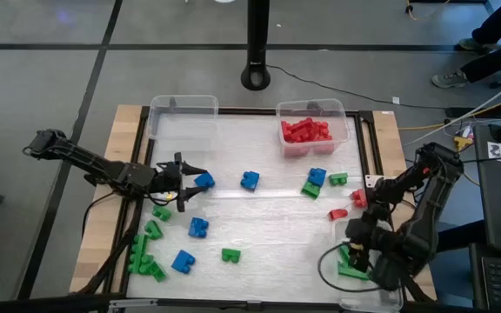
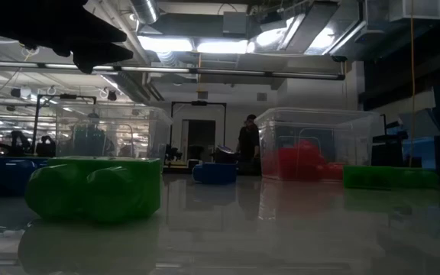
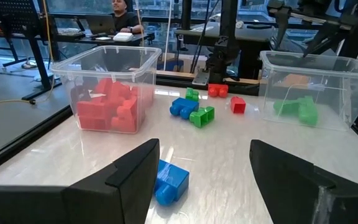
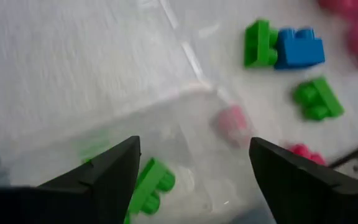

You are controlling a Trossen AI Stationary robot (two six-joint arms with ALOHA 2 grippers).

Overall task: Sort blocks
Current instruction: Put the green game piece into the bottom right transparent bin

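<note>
Red, green and blue blocks lie scattered on the white table top. My left gripper hangs open at the table's left, pointing toward the right; a blue block rests on the table just ahead of its fingers, apart from them. My right gripper stands open and slants down over the clear bin at the near right corner, nothing between its fingers. Green blocks lie on that bin's floor. A far-right bin holds red blocks.
A clear bin stands at the far left. Loose blocks: blue, blue and green pair, reds, a green cluster at the near left. Black rails edge the table. A person sits in the room beyond.
</note>
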